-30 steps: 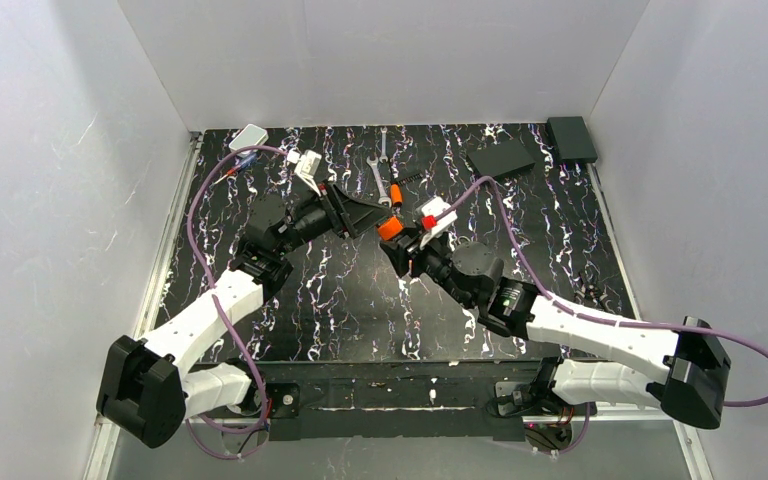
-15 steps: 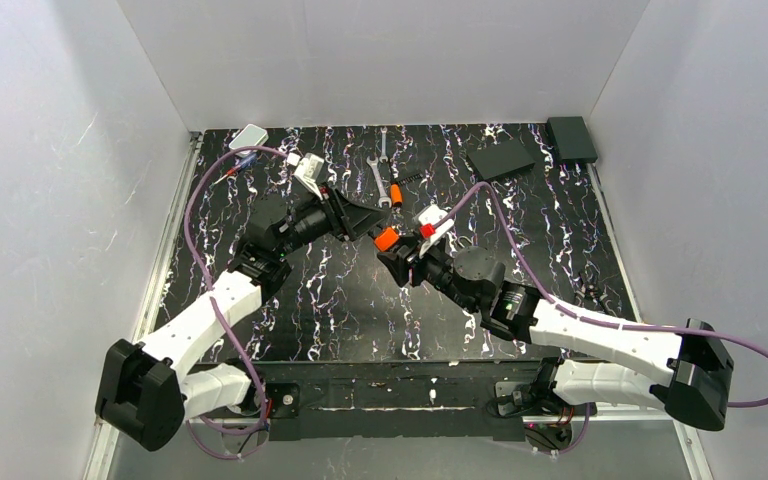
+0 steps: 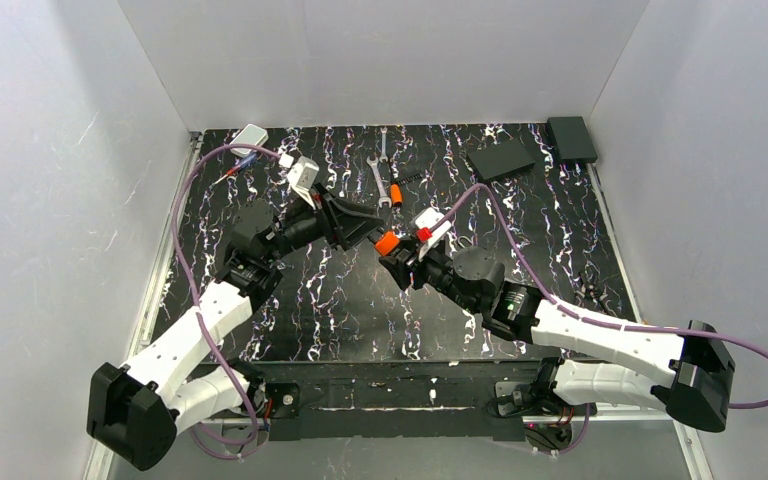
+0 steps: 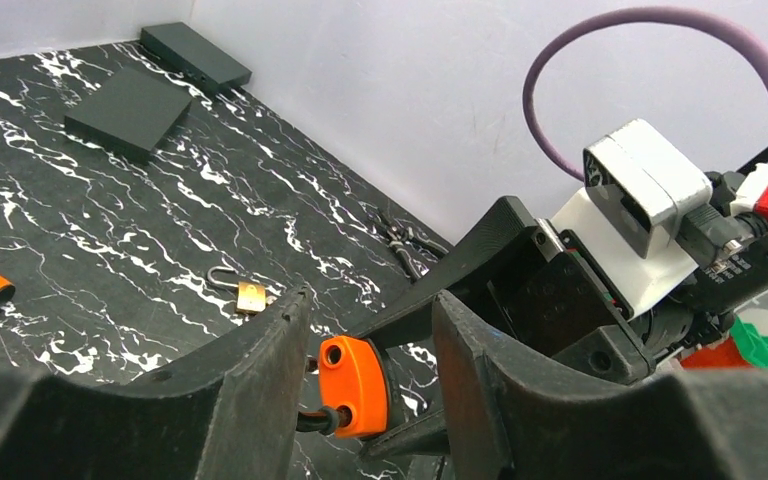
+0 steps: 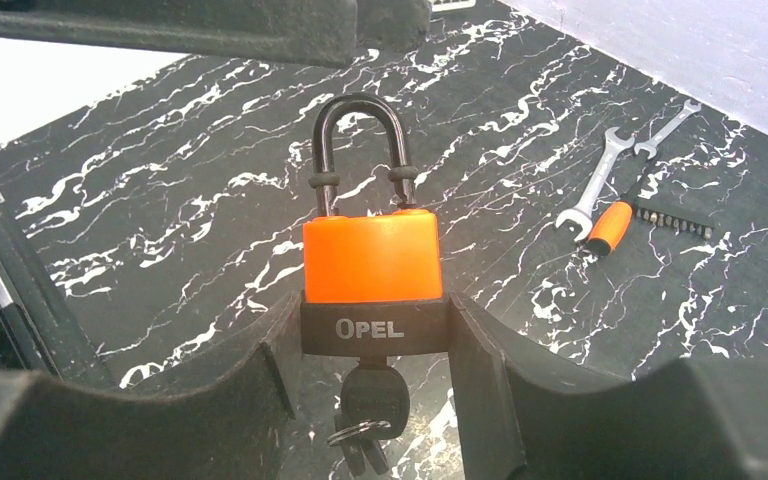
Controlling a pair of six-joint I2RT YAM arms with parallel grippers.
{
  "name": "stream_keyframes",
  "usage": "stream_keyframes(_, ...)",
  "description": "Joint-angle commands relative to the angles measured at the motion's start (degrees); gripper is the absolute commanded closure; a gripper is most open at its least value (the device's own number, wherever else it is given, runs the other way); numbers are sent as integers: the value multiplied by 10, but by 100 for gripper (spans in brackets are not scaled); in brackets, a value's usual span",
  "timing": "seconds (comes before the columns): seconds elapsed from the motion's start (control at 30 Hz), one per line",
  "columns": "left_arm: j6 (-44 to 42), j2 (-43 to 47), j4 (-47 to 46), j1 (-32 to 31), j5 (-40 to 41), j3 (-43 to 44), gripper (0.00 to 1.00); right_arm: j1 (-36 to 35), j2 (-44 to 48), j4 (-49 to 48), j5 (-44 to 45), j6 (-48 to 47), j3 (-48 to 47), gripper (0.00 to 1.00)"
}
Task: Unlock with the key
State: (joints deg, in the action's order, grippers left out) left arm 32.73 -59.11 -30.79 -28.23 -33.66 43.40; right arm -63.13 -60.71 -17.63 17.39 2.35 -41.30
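My right gripper (image 5: 372,300) is shut on the black base of an orange padlock (image 5: 372,260), holding it up off the table with its dark shackle (image 5: 356,120) pointing away. The key (image 5: 372,400) sits in the keyhole under the padlock, its dark head hanging on a small ring with other keys. In the top view the padlock (image 3: 387,243) is at the table's middle, between both arms. My left gripper (image 4: 370,300) faces the padlock's top (image 4: 355,385) with its jaws apart on either side, gripping nothing. From the left wrist view the key is hidden.
A small brass padlock (image 4: 250,295) lies on the marbled table (image 3: 340,300). Two silver wrenches (image 3: 378,172) and an orange-handled screwdriver (image 3: 396,190) lie at the back. Black boxes (image 3: 500,158) sit back right, a white device (image 3: 250,135) back left, pliers (image 4: 405,240) near the right wall.
My left gripper swung nearer to the padlock and its jaws narrowed a little. The right gripper carried the padlock slightly left and toward the near edge.
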Motion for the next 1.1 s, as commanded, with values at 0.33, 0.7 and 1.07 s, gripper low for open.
stream_keyframes(0.33, -46, -79, 110, 2, -50, 68, 65, -3, 33, -10, 0, -68, -30, 99)
stream_keyframes(0.7, -77, -80, 170, 2, -20, 85, 63, -3, 60, 20, -3, -82, -32, 99)
stream_keyframes(1.07, -106, -24, 189, 20, 84, 66, 61, -3, 161, 69, 20, -38, 25, 99)
